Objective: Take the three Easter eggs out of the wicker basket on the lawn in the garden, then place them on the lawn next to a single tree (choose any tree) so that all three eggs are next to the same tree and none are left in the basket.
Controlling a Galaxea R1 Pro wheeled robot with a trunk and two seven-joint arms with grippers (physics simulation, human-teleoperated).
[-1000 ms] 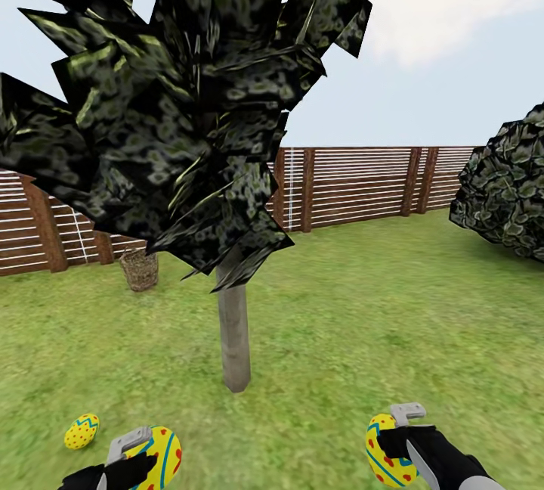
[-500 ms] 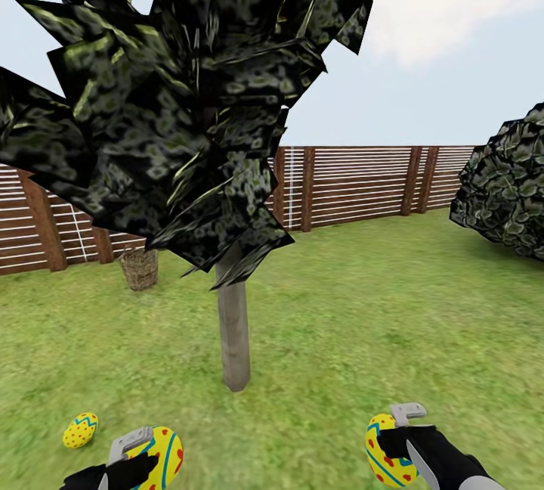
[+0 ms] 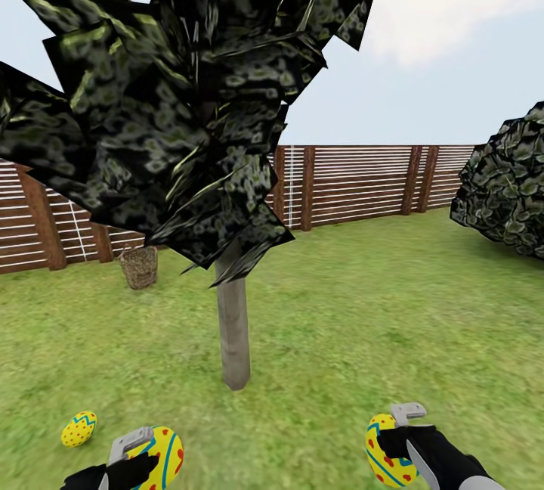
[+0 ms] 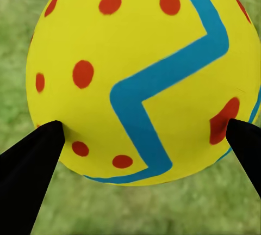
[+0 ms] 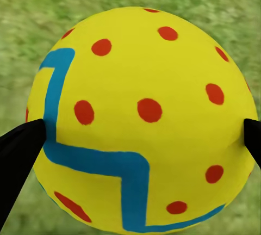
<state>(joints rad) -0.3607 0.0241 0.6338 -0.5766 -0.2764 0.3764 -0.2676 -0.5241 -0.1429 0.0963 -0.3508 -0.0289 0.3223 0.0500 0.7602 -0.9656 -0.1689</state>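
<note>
Risk first: both held eggs are round and are pinched only at the sides, so a quick release above the sloping-looking lawn (image 3: 363,324) could let them roll away from the tree (image 3: 233,339). A drop from height would make that worse. If an egg ends well apart from the trunk, the "next to same tree" condition is likely failed.

Left gripper (image 3: 136,460) is closed on an Easter egg (image 3: 162,456); in the left wrist view the egg (image 4: 141,77) is seen between the dark fingers (image 4: 30,164), touched on both flanks, grass beneath.

Right gripper (image 3: 400,437) is likewise closed on a 2nd egg (image 3: 381,448); in the right wrist view that egg (image 5: 141,118) sits between the fingers (image 5: 19,148), held at its widest part.

3rd egg (image 3: 79,429) is already on the grass, near the tree, on the left gripper's side.

Wicker basket (image 3: 140,267) stands well beyond the tree, by the fence (image 3: 355,184); its inside can't be made out.

Judged: only the set-down of 2 eggs beside the trunk remains.
</note>
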